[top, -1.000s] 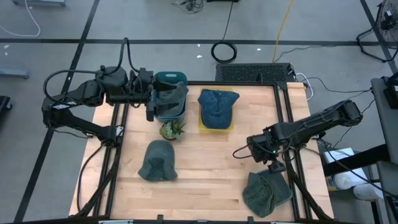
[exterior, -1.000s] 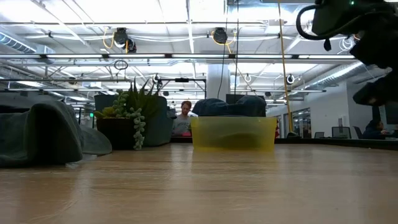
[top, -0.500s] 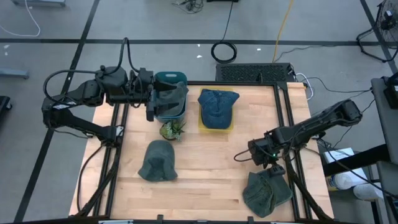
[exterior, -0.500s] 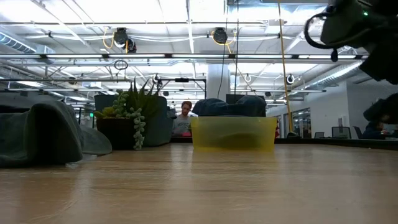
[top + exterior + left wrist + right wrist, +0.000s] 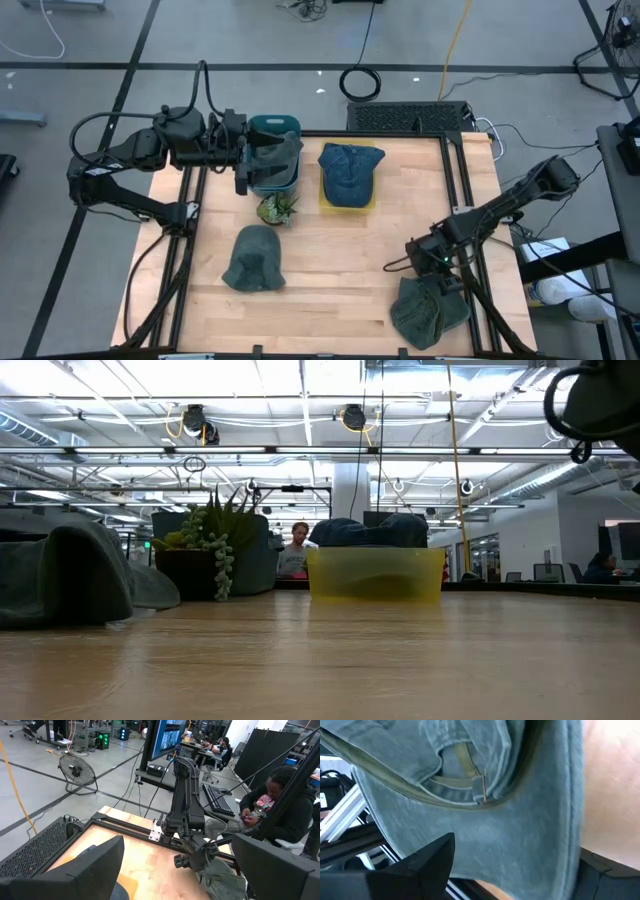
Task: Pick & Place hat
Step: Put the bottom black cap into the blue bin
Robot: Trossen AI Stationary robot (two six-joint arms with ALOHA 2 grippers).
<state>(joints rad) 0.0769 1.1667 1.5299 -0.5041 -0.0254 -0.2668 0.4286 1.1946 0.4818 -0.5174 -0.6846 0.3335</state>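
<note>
While I look down from the high view, I see the right gripper (image 5: 437, 272) low over the near right corner of the wooden table (image 5: 330, 260), just above the green-grey hat (image 5: 428, 308) that lies crumpled there. In the right wrist view this hat (image 5: 485, 825) fills almost the whole picture, with its inner band and seam showing, and the two dark fingers (image 5: 415, 862) stand wide apart on both sides of it; they grip nothing, and I cannot tell if they touch the cloth.

The left gripper (image 5: 262, 165) waits at the far left of the table, over the teal bin (image 5: 275, 150). Its fingers (image 5: 92, 865) are spread apart in the left wrist view and hold nothing.

A blue cap (image 5: 349, 172) rests on the yellow bin (image 5: 348, 200) at the far middle. A small potted plant (image 5: 276, 208) stands just beside the teal bin, and a grey-green cap lies near it on the bare wood. In the low view a person (image 5: 296, 548) sits in the room behind the table.
</note>
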